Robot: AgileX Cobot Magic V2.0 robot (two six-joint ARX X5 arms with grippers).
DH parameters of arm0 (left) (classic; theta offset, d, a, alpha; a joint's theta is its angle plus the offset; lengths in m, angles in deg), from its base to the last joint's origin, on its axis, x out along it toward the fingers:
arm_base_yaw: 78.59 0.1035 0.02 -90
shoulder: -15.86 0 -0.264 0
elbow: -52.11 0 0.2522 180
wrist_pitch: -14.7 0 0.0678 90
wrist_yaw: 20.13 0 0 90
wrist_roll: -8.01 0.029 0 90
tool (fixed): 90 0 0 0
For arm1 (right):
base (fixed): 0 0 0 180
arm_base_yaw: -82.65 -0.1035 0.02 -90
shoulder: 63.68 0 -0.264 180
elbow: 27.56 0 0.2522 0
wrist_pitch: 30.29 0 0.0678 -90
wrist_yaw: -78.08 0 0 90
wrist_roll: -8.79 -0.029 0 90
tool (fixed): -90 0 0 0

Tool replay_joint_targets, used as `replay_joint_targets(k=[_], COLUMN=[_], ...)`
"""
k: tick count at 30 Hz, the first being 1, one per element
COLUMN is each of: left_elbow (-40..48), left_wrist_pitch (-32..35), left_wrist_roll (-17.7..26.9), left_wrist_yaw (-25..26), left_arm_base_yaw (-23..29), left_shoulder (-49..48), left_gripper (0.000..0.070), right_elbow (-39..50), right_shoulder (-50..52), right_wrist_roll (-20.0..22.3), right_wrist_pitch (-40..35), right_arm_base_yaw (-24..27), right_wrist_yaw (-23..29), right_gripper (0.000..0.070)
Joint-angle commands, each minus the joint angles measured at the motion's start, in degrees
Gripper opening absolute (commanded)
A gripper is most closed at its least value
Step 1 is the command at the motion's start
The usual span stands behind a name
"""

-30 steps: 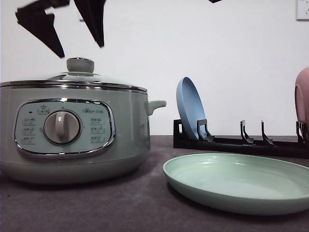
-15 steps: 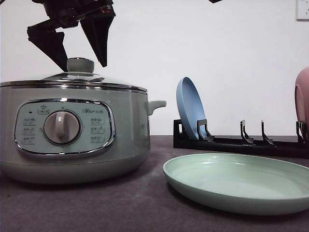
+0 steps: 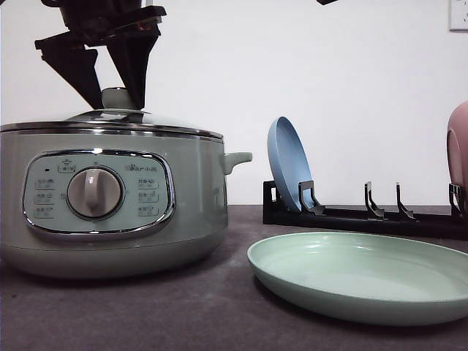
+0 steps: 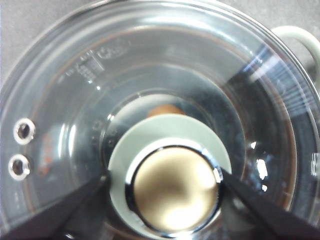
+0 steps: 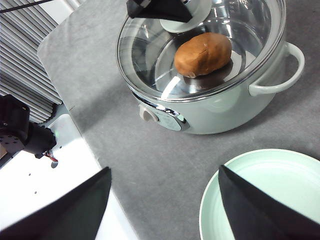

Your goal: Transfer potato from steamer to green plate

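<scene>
Two black fingers of the left gripper (image 3: pixel 117 99) straddle the green knob (image 3: pixel 121 98) of the glass lid (image 3: pixel 110 119) in the front view, closed on it and pinching, apparently placed to lift the lid off the pale sage-green steamer (image 3: pixel 110 197). Beside it lies the wide mint-green plate (image 3: pixel 358 274), bare; a blue plate (image 3: pixel 289 172) stands in a black rack (image 3: pixel 365 216) behind.

From the left wrist, the fingers (image 4: pixel 55 215) flank the chrome-capped knob (image 4: pixel 172 187), touching it on both sides; a sliver of the orange-brown potato (image 4: pixel 165 110) peeks from behind it, under glare.

From the right wrist, the potato (image 5: pixel 202 54) lies inside the closed steamer (image 5: pixel 210 100). The right gripper (image 5: pixel 165 200) hangs open, well apart from the pot, over the plate's (image 5: pixel 260 195) edge, its fingertips in view.
</scene>
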Motion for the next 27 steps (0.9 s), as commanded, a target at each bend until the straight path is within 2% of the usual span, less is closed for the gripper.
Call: replay_joint_targets(k=[1,6,8,12,20,27], left_elbow=[-1.5,-1.5,-1.5,-1.5,-1.5,-1.5], left_wrist_pitch=[0.4,0.2,0.2,-0.4,-0.6,0.7], left_wrist_roll=[-0.1,-0.1,-0.1,0.0,0.4,0.3], left_wrist_yaw=[0.4,0.4,0.4,0.4,0.4,0.4], left_arm_base_yaw=[-0.3,-0.3,-0.3,-0.3,-0.1,1.2], left_shoulder=[1.4,1.4,1.4,1.4,0.4,-4.3], left_gripper=[0.0307,0.03,0.023,0.0016,0.0,0.0], right_elbow=[-1.0,-1.0,-1.0,-1.0,-1.0,-1.0], right_shoulder=[-0.5,-0.5,-0.5,-0.5,-0.5,-0.5], right_wrist_roll=[0.7,0.8,0.8,0.8,0.7,-0.7], right_wrist_pitch=[-0.3,-0.3,-0.3,-0.3,-0.5,-0.6], right_arm_base_yaw=[-0.3,-0.3,-0.3,-0.3,-0.3,-0.3], right_wrist_yaw=[0.1,0.1,0.1,0.1,0.1,0.1], right_gripper=[0.0425,0.0425,0.0425,0.0425,0.0425,0.0426])
